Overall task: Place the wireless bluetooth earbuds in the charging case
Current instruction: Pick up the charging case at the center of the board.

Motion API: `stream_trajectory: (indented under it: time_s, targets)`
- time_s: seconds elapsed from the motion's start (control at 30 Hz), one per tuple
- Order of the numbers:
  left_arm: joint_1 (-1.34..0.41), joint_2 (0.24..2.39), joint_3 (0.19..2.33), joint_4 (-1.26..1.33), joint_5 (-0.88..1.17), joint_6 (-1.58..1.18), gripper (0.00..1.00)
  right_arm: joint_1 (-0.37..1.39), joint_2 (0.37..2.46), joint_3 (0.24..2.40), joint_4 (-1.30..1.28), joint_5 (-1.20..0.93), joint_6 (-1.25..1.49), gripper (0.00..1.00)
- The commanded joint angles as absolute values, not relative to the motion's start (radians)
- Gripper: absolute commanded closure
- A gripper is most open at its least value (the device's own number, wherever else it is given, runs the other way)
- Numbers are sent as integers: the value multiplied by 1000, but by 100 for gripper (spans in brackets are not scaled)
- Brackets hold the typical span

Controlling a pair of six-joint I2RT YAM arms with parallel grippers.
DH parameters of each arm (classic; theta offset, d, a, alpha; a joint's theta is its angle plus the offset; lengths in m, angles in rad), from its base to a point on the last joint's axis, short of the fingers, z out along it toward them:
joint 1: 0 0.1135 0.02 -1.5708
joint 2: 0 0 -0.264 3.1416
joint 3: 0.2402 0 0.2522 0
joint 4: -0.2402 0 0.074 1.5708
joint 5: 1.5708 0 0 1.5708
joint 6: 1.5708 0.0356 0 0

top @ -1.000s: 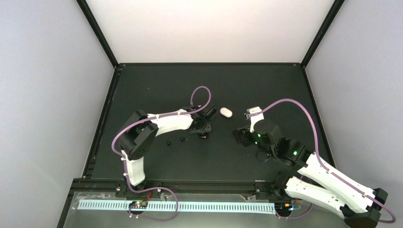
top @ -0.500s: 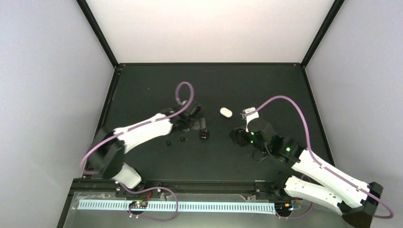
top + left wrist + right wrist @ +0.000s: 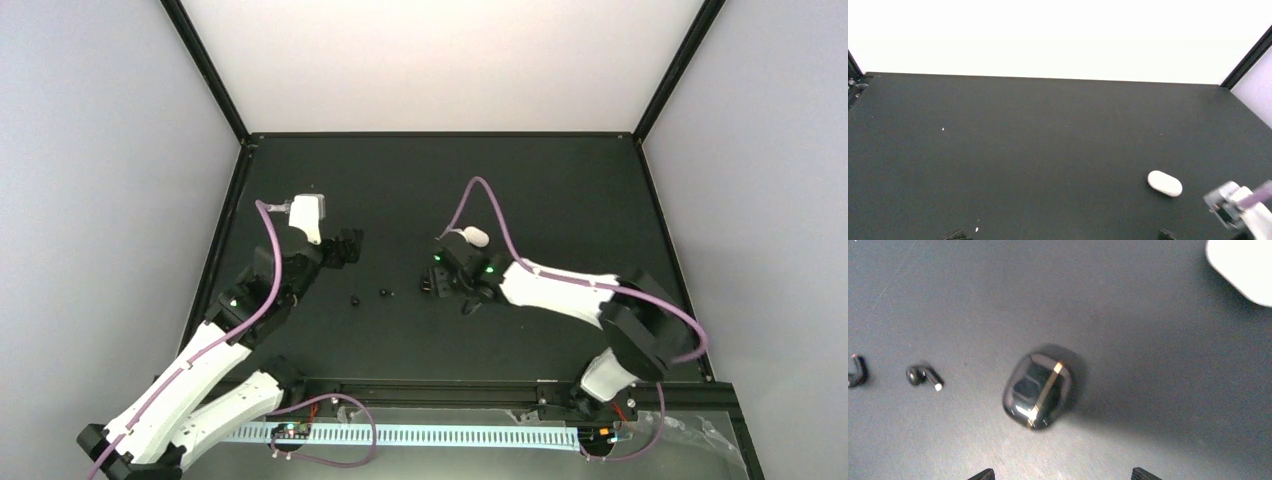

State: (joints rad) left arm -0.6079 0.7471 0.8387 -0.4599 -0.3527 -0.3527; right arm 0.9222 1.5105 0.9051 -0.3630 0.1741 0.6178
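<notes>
right gripper [image 3: 1063, 474] hangs at the bottom of my wrist view, fingers apart and empty, just below a glossy black charging case. left gripper [image 3: 345, 248], left of centre, is spread wide and also empty. i see a white object lying near centre. the earbuds [image 3: 385, 293] sit left of the case.

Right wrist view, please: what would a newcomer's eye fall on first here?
A glossy black charging case with a gold stripe lies mid-frame, just ahead of the open right pincer. Two tiny black earbuds lie near the view's left edge, and a white object peeks in at the top-right corner.
</notes>
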Motion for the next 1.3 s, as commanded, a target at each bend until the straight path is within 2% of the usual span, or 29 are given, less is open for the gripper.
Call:
stream_trajectory:
  time_s: [0.0, 0.33, 0.5, 0.73, 0.83, 1.27]
  targets:
    - [-610, 723, 775, -419, -379, -266, 1, 936, 1668, 1044, -306, 228, 689, 29]
    - [-612, 713, 779, -425, -332, -272, 1, 938, 1873, 1184, -372, 256, 691, 28]
    - [-611, 722, 779, -421, -323, -271, 1, 939, 1923, 1209, -410, 282, 663, 32]
    - [-611, 733, 781, -420, -314, -270, 1, 939, 1887, 1145, -438, 349, 629, 34]
    - [-608, 737, 781, -415, -302, -272, 1, 939, 1848, 1107, -394, 307, 581, 34]
    - [-600, 756, 785, -416, -260, -266, 1, 937, 1950, 1255, -476, 222, 389, 38]
